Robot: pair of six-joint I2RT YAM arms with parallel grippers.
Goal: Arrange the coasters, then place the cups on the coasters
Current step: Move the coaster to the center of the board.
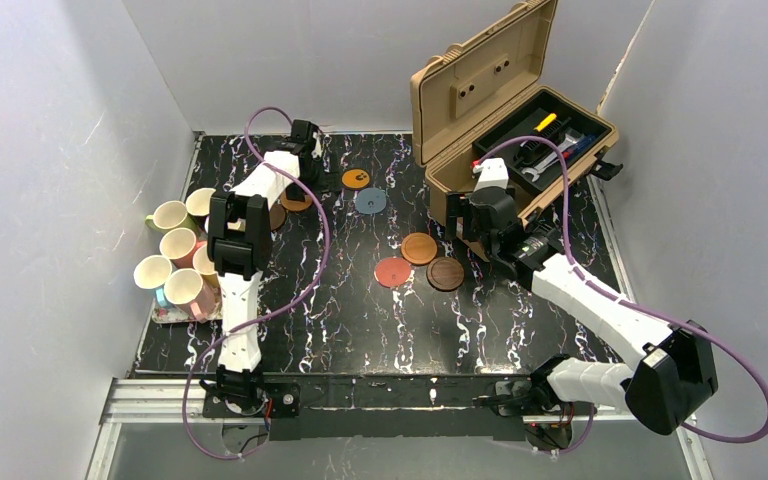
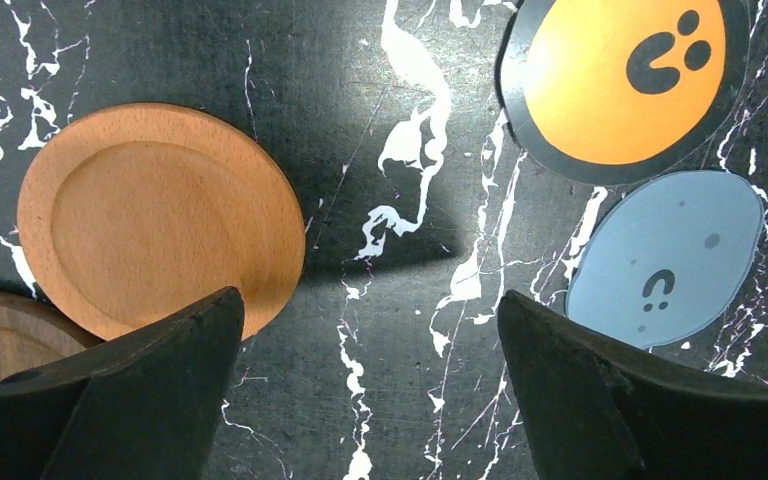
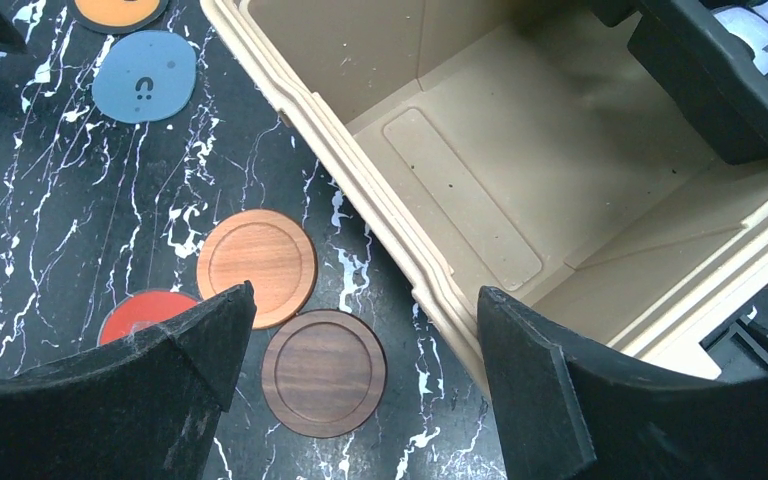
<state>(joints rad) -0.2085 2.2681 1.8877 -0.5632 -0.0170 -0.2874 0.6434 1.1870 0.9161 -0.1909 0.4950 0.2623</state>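
cream-lined mugs [image 1: 182, 246] cluster on a floral tray [image 1: 168, 315] at the near left. mid-table, a red coaster [image 3: 140, 312], a dark wood coaster [image 3: 323, 372] and an orange-brown coaster [image 3: 257, 267] lie under the right gripper [image 3: 365, 292], its jaws spread wide, beside a tan toolbox [image 3: 520, 150]. farther off, the left gripper [image 2: 370, 310] hangs wide apart over the table between a pale wood coaster [image 2: 160, 235] on its left and a grey-blue coaster [image 2: 665, 260] and an orange coaster [image 2: 610, 90] on its right.

The black marbled table [image 1: 360, 330] bears scattered coasters [image 1: 419, 248], a tan open case [image 1: 465, 95] and a tray [image 1: 172, 314] of cups [image 1: 170, 216].
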